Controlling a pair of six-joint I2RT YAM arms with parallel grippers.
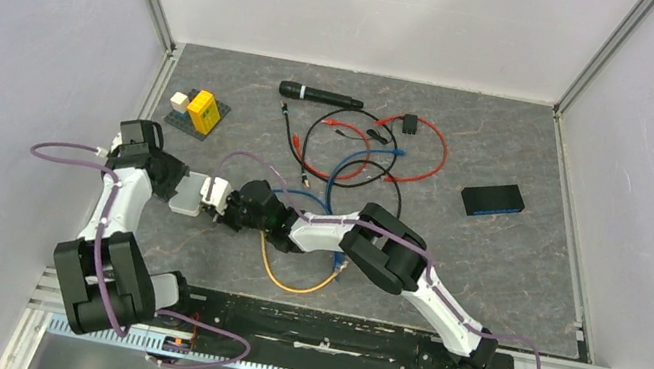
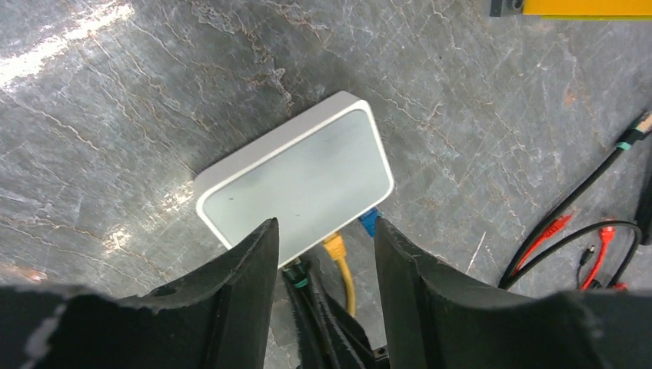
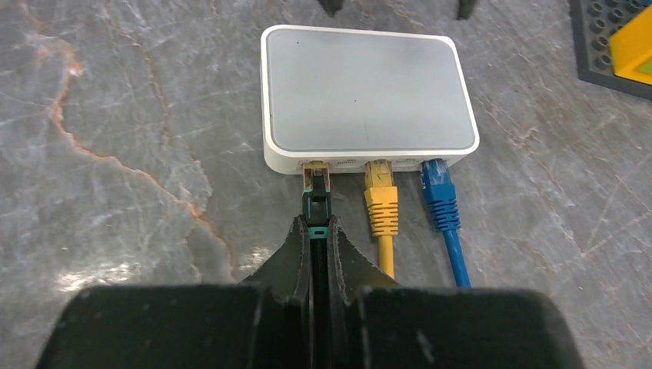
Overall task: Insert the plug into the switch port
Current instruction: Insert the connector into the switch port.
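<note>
The left gripper (image 2: 324,231) is open, its fingers apart just short of the pale switch box (image 2: 300,181), which lies flat on the table (image 2: 115,115). The black plug (image 3: 316,188) has its tip in the box's end port (image 3: 316,165), beside a yellow plug (image 3: 380,196) and a blue plug (image 3: 438,192). The right gripper (image 3: 317,231) is pinched tight on the black plug's rear.

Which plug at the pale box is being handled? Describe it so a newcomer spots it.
On the dark stone-patterned table, find the flat pale box. Three plugs line its edge facing the right gripper. The one meant is the black plug with a green band, leftmost in the right wrist view and pinched by that gripper, unlike the yellow plug and blue plug beside it.
</note>
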